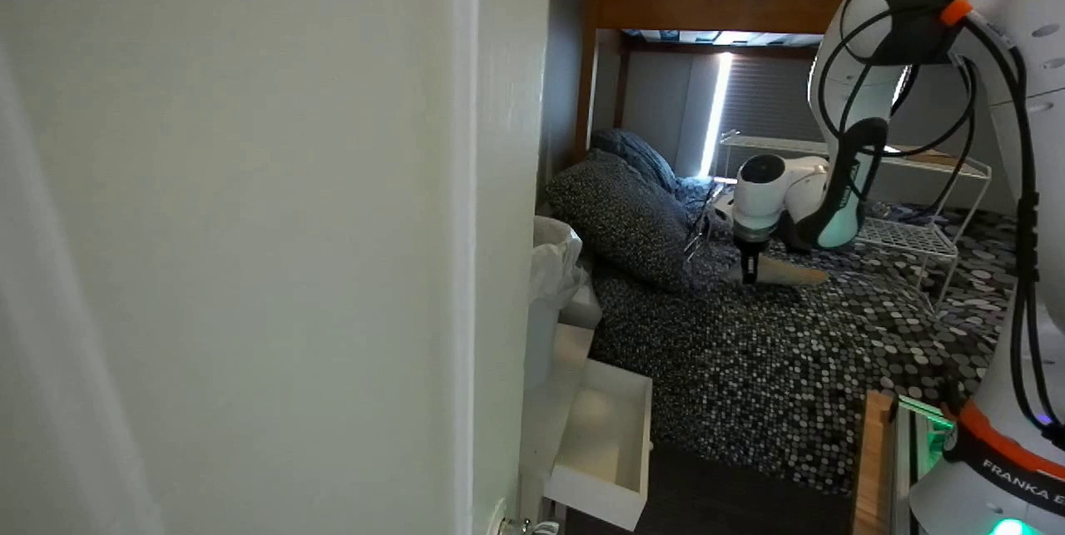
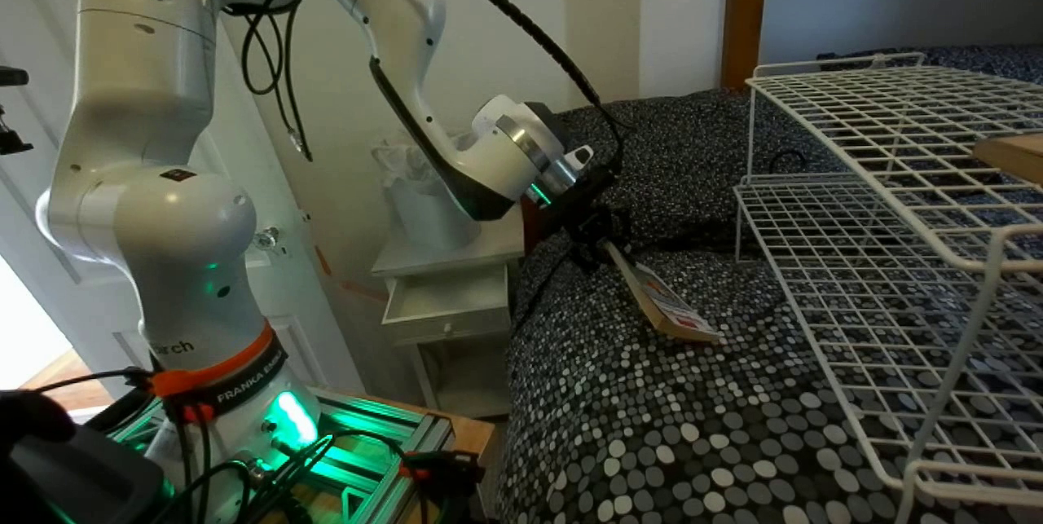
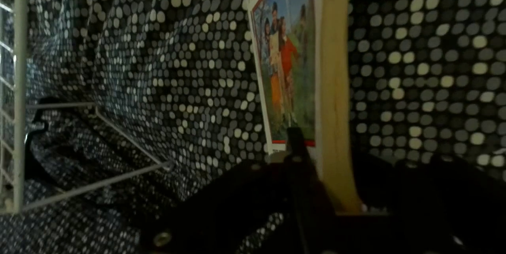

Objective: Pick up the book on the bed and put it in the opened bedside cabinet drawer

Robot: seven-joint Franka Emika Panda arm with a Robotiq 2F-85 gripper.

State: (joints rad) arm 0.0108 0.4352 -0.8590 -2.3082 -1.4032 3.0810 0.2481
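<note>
The book (image 2: 664,304) has a pale cover with a picture, seen close in the wrist view (image 3: 286,60) with its page edges facing me. My gripper (image 2: 601,245) is shut on one end of it, with one dark finger across the cover in the wrist view (image 3: 326,159); the other finger is mostly hidden. The book slants down towards the speckled bed (image 2: 619,410); I cannot tell if its low end touches. It also shows in an exterior view (image 1: 790,273) beside the gripper (image 1: 749,270). The white bedside cabinet (image 2: 407,260) has its drawer (image 2: 448,328) pulled open, with a bare cream inside (image 1: 603,427).
A white wire rack (image 2: 762,218) stands on the bed, also at the left of the wrist view (image 3: 19,88). A white lined bin (image 2: 432,210) stands on the cabinet. Dark pillows (image 1: 624,219) lie at the bed's head. Wooden bunk beams (image 1: 715,11) run above.
</note>
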